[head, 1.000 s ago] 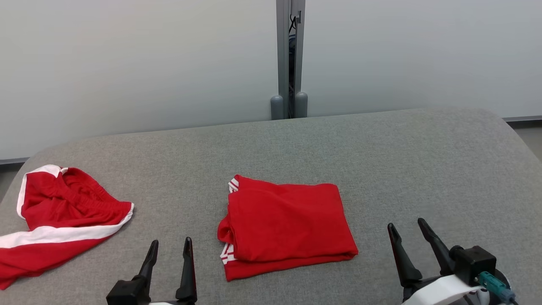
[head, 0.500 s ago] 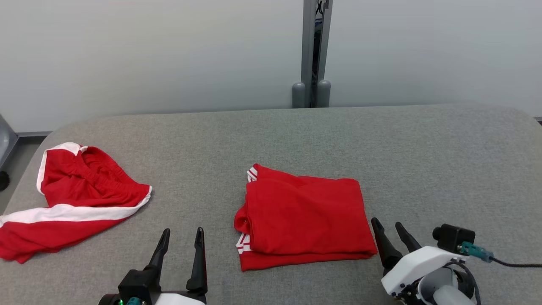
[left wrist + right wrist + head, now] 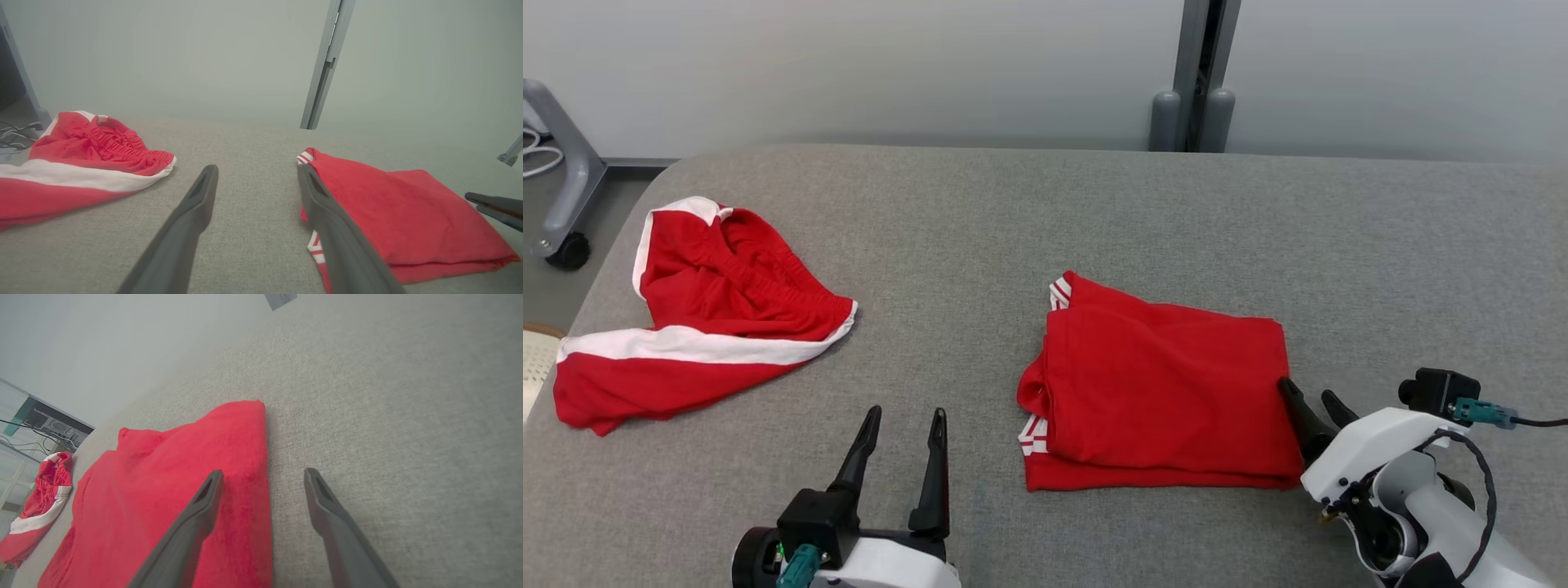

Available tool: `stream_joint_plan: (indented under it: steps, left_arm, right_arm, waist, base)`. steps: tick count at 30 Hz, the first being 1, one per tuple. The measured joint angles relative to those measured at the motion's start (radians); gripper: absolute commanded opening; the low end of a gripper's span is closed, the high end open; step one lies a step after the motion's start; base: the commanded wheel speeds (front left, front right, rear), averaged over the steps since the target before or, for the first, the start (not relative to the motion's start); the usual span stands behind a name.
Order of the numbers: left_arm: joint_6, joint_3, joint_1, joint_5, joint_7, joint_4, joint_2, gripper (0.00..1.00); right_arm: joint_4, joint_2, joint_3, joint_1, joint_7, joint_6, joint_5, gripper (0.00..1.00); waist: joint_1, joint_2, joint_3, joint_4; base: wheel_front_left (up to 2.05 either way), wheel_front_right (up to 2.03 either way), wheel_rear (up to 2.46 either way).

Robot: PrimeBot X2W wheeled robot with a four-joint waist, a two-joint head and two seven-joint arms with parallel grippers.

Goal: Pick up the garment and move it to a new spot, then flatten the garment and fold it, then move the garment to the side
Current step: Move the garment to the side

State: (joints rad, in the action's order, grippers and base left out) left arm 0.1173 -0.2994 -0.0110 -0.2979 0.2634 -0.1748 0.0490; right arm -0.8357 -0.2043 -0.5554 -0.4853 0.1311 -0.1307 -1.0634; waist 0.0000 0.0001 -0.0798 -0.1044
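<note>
A folded red garment [image 3: 1160,384] with white-striped trim lies flat in the middle of the grey table [image 3: 1013,204]. My right gripper [image 3: 1305,387] is open at its right edge. In the right wrist view, the right gripper [image 3: 263,471] straddles that edge, with one finger over the folded red garment [image 3: 163,490] and the other over bare table. My left gripper [image 3: 907,410] is open and empty, a little left of the garment's near left corner. Seen from the left wrist, the left gripper [image 3: 257,166] points past the folded red garment [image 3: 408,216].
A second red garment [image 3: 703,318] with a white band lies crumpled near the table's left edge. A grey post [image 3: 1192,73] stands against the wall behind the table. A wheeled stand leg [image 3: 560,204] is on the floor at the far left.
The head camera has turned, shifting the whole picture right and up. My right gripper has come in leftwards to the folded garment's right edge and rolled its wrist. Both grippers have stayed open.
</note>
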Motion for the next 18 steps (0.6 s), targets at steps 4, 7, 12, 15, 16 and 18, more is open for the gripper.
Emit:
stream_joint_plan:
  steps: [4,7,12,15,16,18]
  left_arm:
    - [0.006,-0.011,-0.015,-0.003,0.0,-0.003,0.0,1.0]
    - [0.007,-0.018,-0.02,-0.006,0.0,-0.003,0.0,1.0]
    - [0.007,-0.026,-0.021,-0.01,0.0,-0.01,0.0,1.0]
    - [0.007,-0.026,-0.022,-0.01,0.0,-0.014,0.0,1.0]
    - [0.007,-0.025,-0.022,-0.01,0.0,-0.014,0.0,1.0]
    - [0.007,-0.022,-0.022,-0.01,0.0,-0.014,0.0,1.0]
  right_arm:
    - [-0.031,-0.006,-0.051,-0.016,0.0,0.0,-0.022,1.0]
    - [-0.048,-0.007,-0.084,-0.022,0.0,0.0,-0.045,1.0]
    - [-0.06,-0.002,-0.138,-0.034,0.002,0.0,-0.081,0.44]
    - [-0.071,-0.003,-0.173,-0.034,0.015,0.0,-0.091,0.0]
    - [-0.075,-0.005,-0.184,-0.035,0.025,0.0,-0.091,0.0]
    - [-0.079,-0.012,-0.202,-0.035,0.05,0.0,-0.091,0.0]
  waist:
    - [0.0,0.0,-0.02,-0.018]
    - [0.0,0.0,-0.028,-0.026]
    - [0.0,0.0,-0.025,-0.032]
    - [0.0,0.0,-0.018,-0.038]
    - [0.0,0.0,-0.017,-0.039]
    - [0.0,0.0,-0.015,-0.041]
  base:
    - [0.0,0.0,0.0]
    - [0.0,0.0,0.0]
    - [0.0,0.0,0.0]
    - [0.0,0.0,0.0]
    - [0.0,0.0,0.0]
    - [0.0,0.0,0.0]
